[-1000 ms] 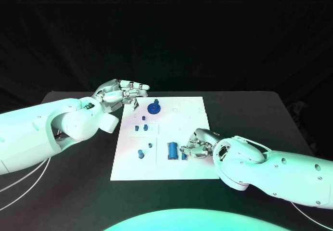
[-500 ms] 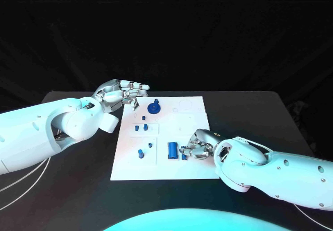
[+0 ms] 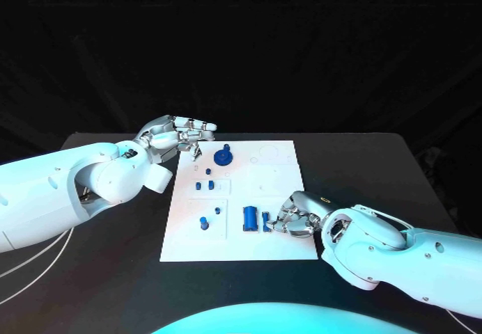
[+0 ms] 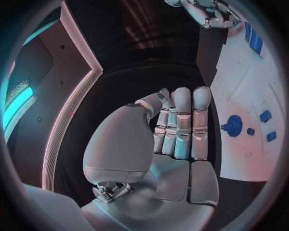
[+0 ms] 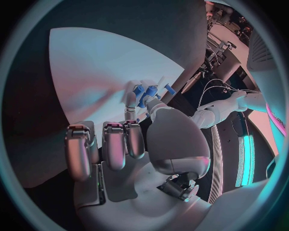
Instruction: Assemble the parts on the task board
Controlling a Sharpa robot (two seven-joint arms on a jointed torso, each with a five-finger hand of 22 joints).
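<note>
The white task board (image 3: 273, 182) lies mid-table. A blue gear (image 3: 223, 156) stands near its far edge and a blue cylinder (image 3: 249, 218) lies near its front. My right hand (image 3: 293, 218) is above the board just right of the cylinder. Its thumb and a finger hover by a small blue part (image 3: 266, 222), the same small blue part (image 5: 145, 90) at its fingertips in the right wrist view. My left hand (image 3: 182, 132) hovers off the board's far left corner. In the left wrist view the left hand (image 4: 175, 130) has its fingers curled in on nothing.
Several small blue pieces sit on the board's left half, among them a pair (image 3: 206, 185) and a peg (image 3: 204, 223). The gear (image 4: 233, 126) and the right hand (image 4: 211, 13) also appear in the left wrist view. Black table surrounds the board.
My right hand and forearm have shifted a little toward the board's front right, fingers still at the small blue part. The left hand has not moved.
</note>
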